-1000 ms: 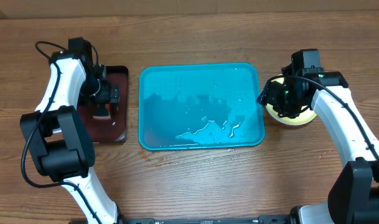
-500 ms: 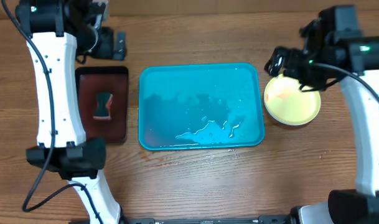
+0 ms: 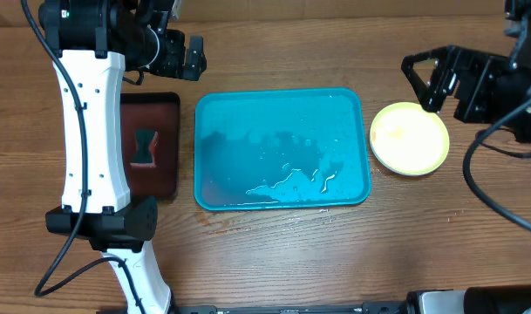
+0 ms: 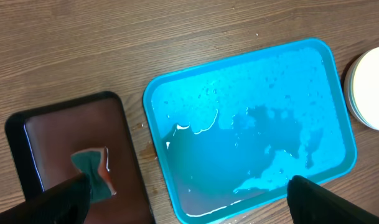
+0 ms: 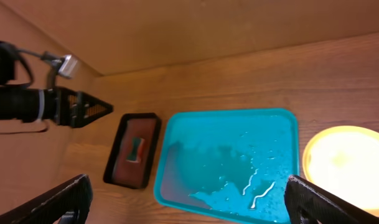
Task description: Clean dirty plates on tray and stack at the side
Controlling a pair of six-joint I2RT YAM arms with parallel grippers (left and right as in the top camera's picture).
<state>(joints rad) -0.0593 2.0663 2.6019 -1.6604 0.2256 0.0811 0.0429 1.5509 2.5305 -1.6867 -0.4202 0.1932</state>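
The turquoise tray [image 3: 281, 148] lies mid-table, wet, with no plates on it; it also shows in the left wrist view [image 4: 251, 124] and the right wrist view [image 5: 229, 165]. A stack of plates [image 3: 410, 139] with a yellow-green rim on top sits on the table right of the tray, also seen in the right wrist view [image 5: 348, 168] and at the left wrist view's right edge [image 4: 371, 90]. My left gripper [image 3: 185, 56] is raised high at the back left, open and empty. My right gripper [image 3: 429, 77] is raised above the back of the plates, open and empty.
A small black tray with dark red inside [image 3: 147, 146] lies left of the turquoise tray, holding a teal sponge [image 3: 144, 146]. It shows in the left wrist view [image 4: 77, 162] and right wrist view [image 5: 133, 149]. Water pools in the turquoise tray's front [image 3: 291, 185].
Both arms have risen and pulled back from the table. The left gripper left the sponge on the black tray; the right gripper lifted off the plate stack.
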